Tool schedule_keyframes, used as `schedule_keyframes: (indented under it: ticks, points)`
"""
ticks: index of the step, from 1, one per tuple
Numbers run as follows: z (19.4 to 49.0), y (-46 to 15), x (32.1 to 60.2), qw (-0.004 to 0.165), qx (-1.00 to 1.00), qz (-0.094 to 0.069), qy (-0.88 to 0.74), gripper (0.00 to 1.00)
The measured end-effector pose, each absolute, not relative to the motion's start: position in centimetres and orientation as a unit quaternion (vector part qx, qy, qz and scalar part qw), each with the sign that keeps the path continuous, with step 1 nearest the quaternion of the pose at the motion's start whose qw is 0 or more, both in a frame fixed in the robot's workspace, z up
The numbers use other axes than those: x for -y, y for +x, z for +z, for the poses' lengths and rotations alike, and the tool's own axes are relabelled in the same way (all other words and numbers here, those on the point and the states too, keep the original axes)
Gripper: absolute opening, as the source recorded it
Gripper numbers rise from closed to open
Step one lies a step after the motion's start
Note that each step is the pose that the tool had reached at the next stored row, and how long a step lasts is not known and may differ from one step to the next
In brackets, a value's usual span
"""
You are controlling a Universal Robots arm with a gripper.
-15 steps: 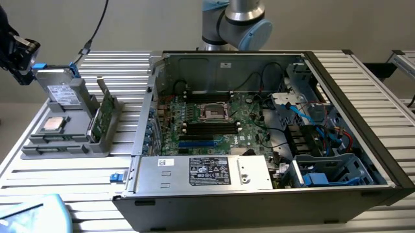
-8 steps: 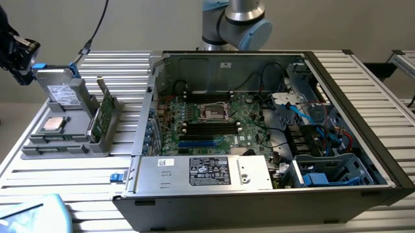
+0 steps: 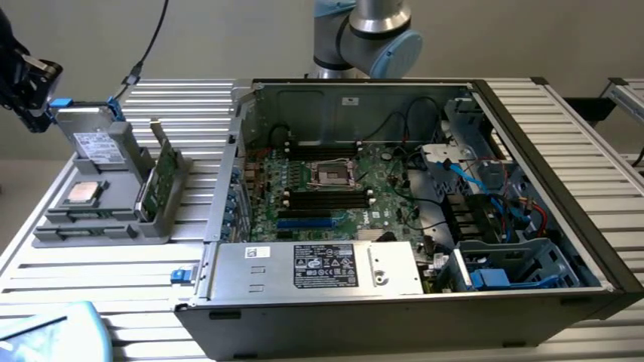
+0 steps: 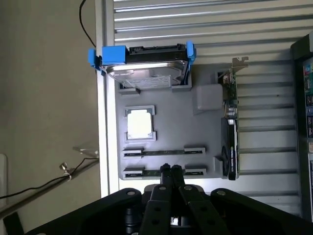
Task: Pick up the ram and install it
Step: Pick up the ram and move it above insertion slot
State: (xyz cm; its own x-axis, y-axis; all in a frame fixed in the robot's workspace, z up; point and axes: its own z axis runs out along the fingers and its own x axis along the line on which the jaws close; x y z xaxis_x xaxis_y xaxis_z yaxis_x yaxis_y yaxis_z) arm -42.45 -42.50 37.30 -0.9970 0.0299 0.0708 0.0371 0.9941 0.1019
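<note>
Jaws pressed together, holding nothing, hovering over a ram (image 4: 152,172) in the grey tray (image 4: 171,117).

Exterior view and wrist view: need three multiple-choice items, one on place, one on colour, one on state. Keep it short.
1. In the exterior view, where does the grey tray sit against the computer case?
A. to the exterior view's left of it
B. inside it
C. to the exterior view's right of it

2. What colour are the clips on the hard drive?
A. red
B. blue
C. yellow

3. How is the gripper?
A. wide open
B. shut, empty
C. shut on the hard drive

Answers:
1 A: the tray lies on the slatted table, left of the case in that view.
2 B: blue brackets flank the drive.
3 B: its tips meet above the tray with nothing between them.
</note>
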Motion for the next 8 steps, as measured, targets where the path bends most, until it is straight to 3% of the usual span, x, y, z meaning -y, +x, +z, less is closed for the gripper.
schedule_keyframes:
  ticks: [8]
  points:
    - [37.25, -42.45, 42.5, 0.038, 0.997, -0.049, 0.056, 0.11]
